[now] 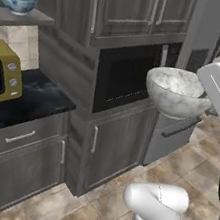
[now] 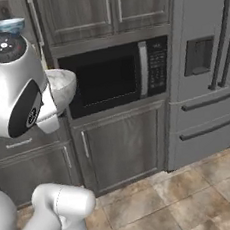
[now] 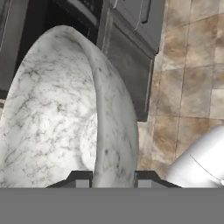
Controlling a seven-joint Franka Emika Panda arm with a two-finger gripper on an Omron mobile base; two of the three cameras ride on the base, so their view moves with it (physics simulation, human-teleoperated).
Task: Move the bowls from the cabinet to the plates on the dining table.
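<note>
A grey-white marbled bowl (image 1: 177,91) hangs in the air in front of the built-in microwave, tilted on its side in the hand view. My gripper (image 3: 113,177) is shut on the marbled bowl's rim (image 3: 114,131), one finger inside and one outside. In the right base view my arm covers most of this bowl (image 2: 63,84). The other bowl (image 1: 19,0), white with a blue pattern, stands upright on the shelf (image 1: 33,18) of the open cabinet at the upper left, and it peeks over my arm (image 2: 8,25). The plates and the dining table are out of view.
A yellow toaster oven (image 1: 1,76) stands on a black counter (image 1: 38,97) at the left. The black microwave (image 2: 113,79) sits in a tall cabinet column, with a steel fridge (image 2: 207,67) to its right. Tiled floor (image 2: 171,201) lies open in front.
</note>
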